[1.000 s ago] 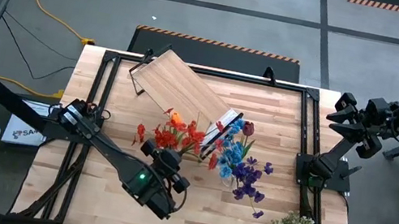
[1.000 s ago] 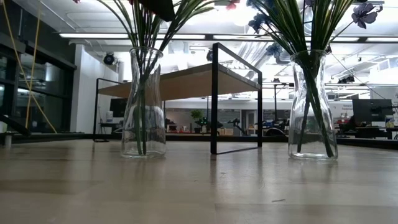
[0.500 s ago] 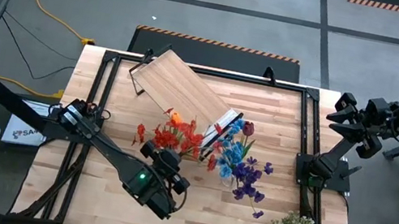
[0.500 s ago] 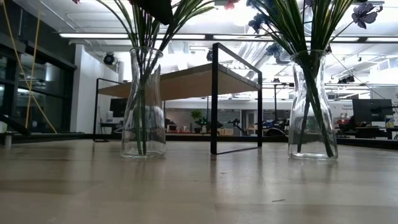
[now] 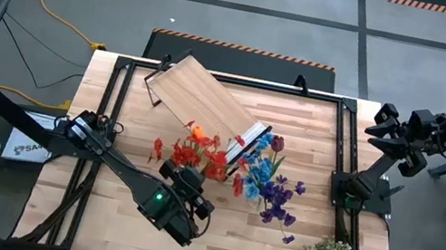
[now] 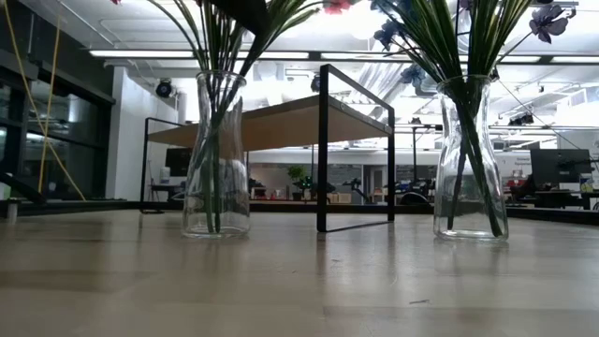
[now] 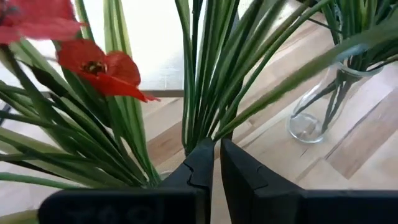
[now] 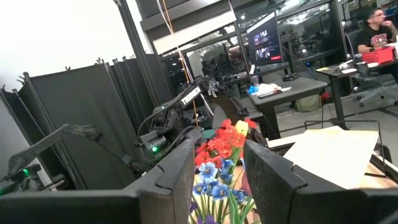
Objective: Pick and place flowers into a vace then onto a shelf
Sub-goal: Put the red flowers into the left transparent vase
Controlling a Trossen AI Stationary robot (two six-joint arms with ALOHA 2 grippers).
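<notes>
Striped wooden tabletop (image 5: 126, 99): my left gripper (image 7: 216, 163) sat pressed together among the red flowers (image 5: 196, 150) in their vase (image 6: 216, 159), stems upright just ahead of its jaws. Right gripper (image 8: 217, 163), spread and empty, waited well apart. Shelf (image 5: 200, 98) lay just beyond.

We see the left gripper (image 5: 195, 178) has moved slightly away from the red flowers (image 5: 200, 150); their heads shifted a little, and one red head (image 6: 335, 6) moved left.
</notes>
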